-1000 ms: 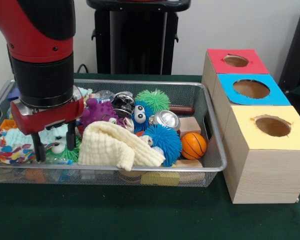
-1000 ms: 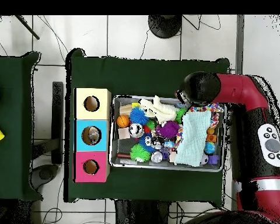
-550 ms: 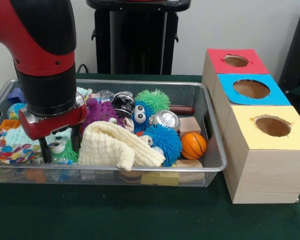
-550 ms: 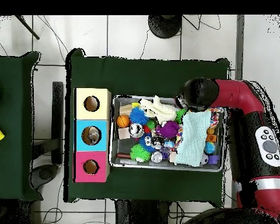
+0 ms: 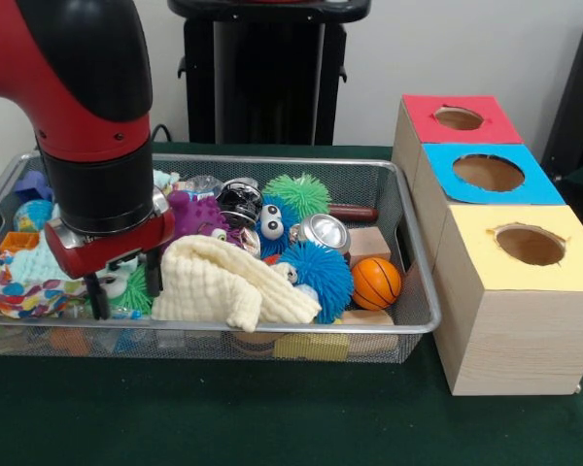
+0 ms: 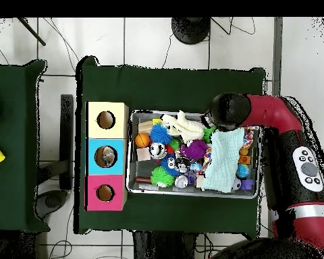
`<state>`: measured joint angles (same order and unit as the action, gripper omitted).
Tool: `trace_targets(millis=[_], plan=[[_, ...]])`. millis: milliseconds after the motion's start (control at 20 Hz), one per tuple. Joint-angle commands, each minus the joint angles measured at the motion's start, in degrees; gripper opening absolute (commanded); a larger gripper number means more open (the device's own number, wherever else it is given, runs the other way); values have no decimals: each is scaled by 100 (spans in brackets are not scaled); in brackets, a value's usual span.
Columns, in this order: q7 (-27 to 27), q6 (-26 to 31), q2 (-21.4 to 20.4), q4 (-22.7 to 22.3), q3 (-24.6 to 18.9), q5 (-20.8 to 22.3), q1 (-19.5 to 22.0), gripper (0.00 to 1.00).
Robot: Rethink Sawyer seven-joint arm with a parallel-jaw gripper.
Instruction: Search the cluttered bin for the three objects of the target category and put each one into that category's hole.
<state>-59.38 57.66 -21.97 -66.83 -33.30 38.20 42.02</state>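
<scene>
A: How does the gripper (image 5: 124,289) stand?

B: Its 2 fingers are apart, tips down in the wire bin (image 5: 408,316) near the front left corner, beside the cream cloth (image 5: 235,282). Nothing is clamped; a green googly-eyed toy (image 5: 114,284) sits between them.

A: And against 1 second ago?

B: It has shifted right, toward the cloth, and sits lower.

A: The holes?

B: 3 boxes stand beside the bin's right edge: red (image 5: 461,119), blue (image 5: 489,173), yellow (image 5: 530,245). I can read no writing anywhere.
</scene>
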Motion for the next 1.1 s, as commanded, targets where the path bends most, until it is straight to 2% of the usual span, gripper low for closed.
trace_targets(millis=[50, 500, 1100], plan=[[1029, -306, 198, -458, 26, 282, 100, 100], [1128, -458, 266, -386, 2, 411, 98, 100], [1703, -649, 513, -194, -70, 682, 139, 100]])
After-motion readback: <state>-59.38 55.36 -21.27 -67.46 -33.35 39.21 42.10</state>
